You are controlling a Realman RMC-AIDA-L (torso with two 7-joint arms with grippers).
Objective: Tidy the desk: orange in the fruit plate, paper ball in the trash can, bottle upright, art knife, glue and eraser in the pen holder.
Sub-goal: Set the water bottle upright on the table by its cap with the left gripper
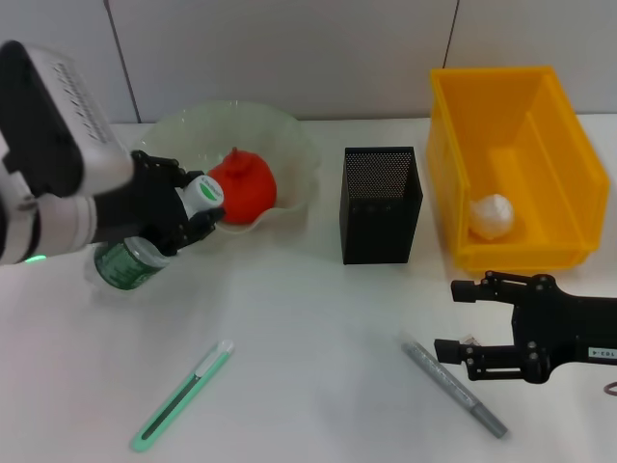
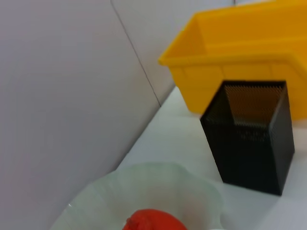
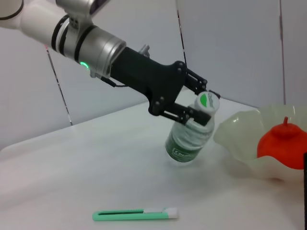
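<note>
My left gripper (image 1: 193,207) is shut on the neck of a clear bottle (image 1: 130,262) with a green label and a white-green cap. The bottle is tilted, base low near the table; it also shows in the right wrist view (image 3: 189,136) with the left gripper (image 3: 196,103). The orange (image 1: 243,186) lies in the glass fruit plate (image 1: 289,140). The paper ball (image 1: 491,216) lies in the yellow bin (image 1: 511,106). The green art knife (image 1: 181,395) lies at the front left. A grey pen-shaped stick (image 1: 453,386) lies by my open right gripper (image 1: 458,320). The eraser shows only in part, behind a finger of my right gripper.
The black mesh pen holder (image 1: 381,204) stands between plate and bin; it also shows in the left wrist view (image 2: 252,136) with the bin (image 2: 230,62) and the plate (image 2: 158,187). A grey wall backs the white table.
</note>
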